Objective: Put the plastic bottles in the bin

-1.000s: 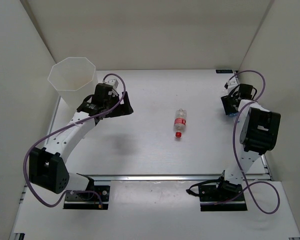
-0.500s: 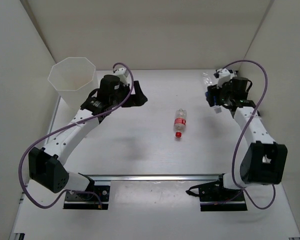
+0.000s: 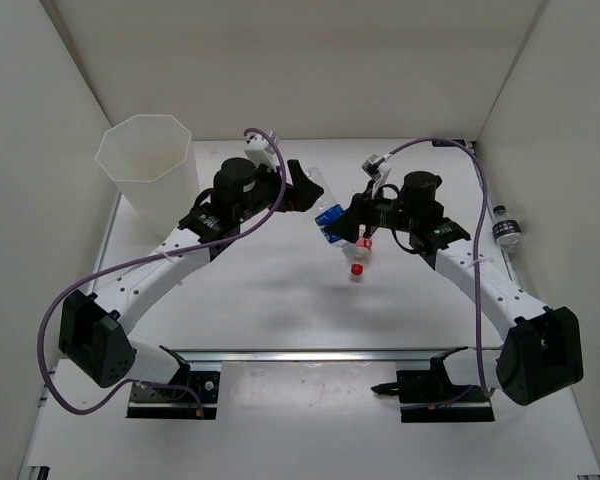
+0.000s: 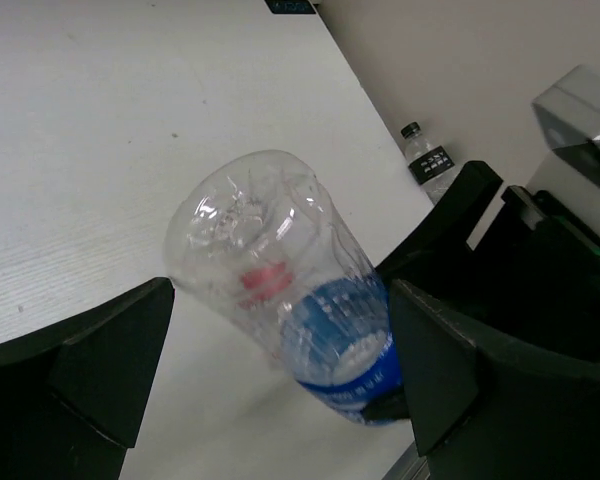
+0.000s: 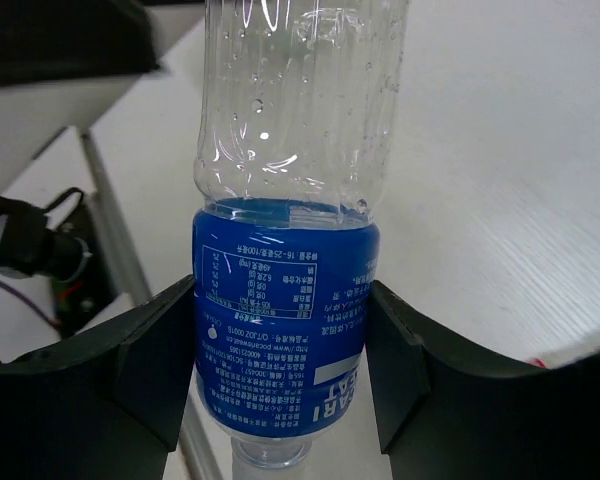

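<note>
My right gripper (image 3: 346, 224) is shut on a clear bottle with a blue label (image 3: 328, 216) and holds it above the middle of the table. In the right wrist view the fingers clamp the label (image 5: 280, 300) from both sides. My left gripper (image 3: 307, 192) is open, and its fingers straddle the bottle's clear end (image 4: 270, 250) with a gap on the left side. A red-capped bottle (image 3: 357, 262) lies on the table below, partly hidden. A dark-labelled bottle (image 3: 504, 228) lies at the right wall. The bin (image 3: 143, 150) stands at the far left.
The enclosure's walls close in the table on the left, back and right. The dark-labelled bottle also shows in the left wrist view (image 4: 427, 164) by the right wall. An aluminium rail (image 3: 310, 353) runs along the near edge between the arm bases.
My right arm has carried the blue-labelled bottle from the far right to the centre. My left gripper has moved right, away from the bin, to meet it. The dark-labelled bottle now shows.
</note>
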You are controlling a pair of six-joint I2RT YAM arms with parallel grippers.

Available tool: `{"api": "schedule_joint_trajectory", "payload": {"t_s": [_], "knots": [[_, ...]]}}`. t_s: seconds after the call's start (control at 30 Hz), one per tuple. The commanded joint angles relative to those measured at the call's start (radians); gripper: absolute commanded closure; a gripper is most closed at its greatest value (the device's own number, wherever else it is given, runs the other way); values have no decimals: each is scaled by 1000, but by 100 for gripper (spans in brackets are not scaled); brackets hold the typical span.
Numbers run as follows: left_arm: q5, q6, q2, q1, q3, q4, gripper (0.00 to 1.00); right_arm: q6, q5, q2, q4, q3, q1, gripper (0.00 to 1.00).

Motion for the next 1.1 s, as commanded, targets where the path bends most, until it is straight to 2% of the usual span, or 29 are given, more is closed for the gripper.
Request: {"api": "schedule_joint_trajectory", "payload": {"t_s": [0.0,0.2,0.23,0.27,0.3,0.37,0.4,0.47,0.53,0.57,0.6,0.63,0.7,0.8,0.83,0.87,0.93,1.03,1.07], "knots": [[-29,-9,-28,-15,-29,60,1,157,-74,-27,187,-3,38,70],[-8,-71,-22,-14,-79,121,2,253,-75,-1,372,-46,119,68],[9,-74,-24,-9,-84,132,8,263,-86,16,381,-34,127,65],[16,-83,-25,-9,-85,138,20,260,-59,25,366,-27,140,63],[17,-78,-31,-11,-92,142,28,254,-48,25,355,-24,151,63],[-3,-80,-46,-11,-90,132,59,253,-20,19,344,-27,139,53],[0,-78,-62,-6,-90,135,63,261,-15,16,358,-41,131,52],[-11,-88,-86,17,-107,139,67,287,-11,-3,379,-52,113,37],[-13,-88,-109,51,-101,135,68,287,-14,-21,378,-49,88,27],[-35,-78,-122,67,-89,121,71,296,-3,-32,381,-53,72,18],[-55,-53,-131,90,-64,91,70,290,-12,-47,382,-61,53,1],[-75,-20,-137,101,-46,78,70,292,-11,-52,372,-49,42,1],[-162,62,-143,141,14,15,70,266,6,-81,309,-46,0,0],[-535,254,-137,159,108,9,73,194,97,-142,135,-37,-85,1],[-709,320,-113,190,137,47,73,171,141,-168,104,-40,-99,1],[-803,366,-99,225,183,66,73,152,175,-185,36,-34,-154,1],[-886,400,-25,325,276,64,72,137,178,-213,-59,-35,-258,1],[-1055,538,55,385,330,242,72,94,187,-251,-137,-41,-336,1],[-1133,620,84,396,318,368,72,71,210,-262,-169,-43,-343,0]]}}
